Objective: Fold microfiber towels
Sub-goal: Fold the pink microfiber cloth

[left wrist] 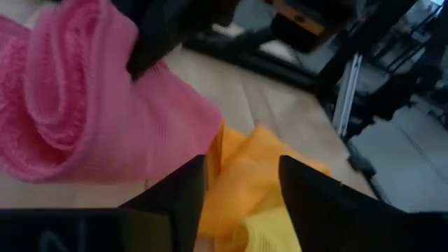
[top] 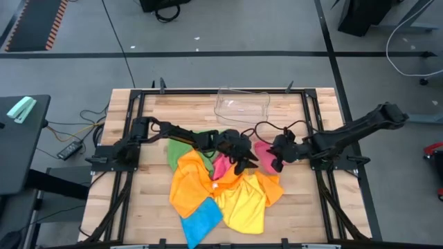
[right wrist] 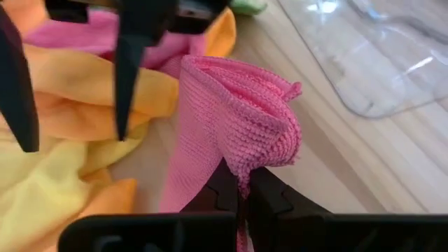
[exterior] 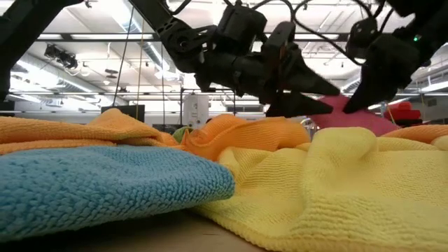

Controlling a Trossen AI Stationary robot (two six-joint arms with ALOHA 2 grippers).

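Seemingly, right tool [right wrist: 241, 199] pinches pink towel [right wrist: 231, 126], fold rising upright.

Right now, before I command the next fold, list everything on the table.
pink towels: two, pink, one right of the pile's middle, pinched at an edge, one in the pile
orange towels: apparently two, orange, pile's middle
yellow towel: one, yellow, front right
blue towel: one, blue, front
green towel: one, green, mostly buried, back left
clear plastic tray: one, clear, back edge
left gripper: jaws open, over the pile
right gripper: jaws shut on pink towel
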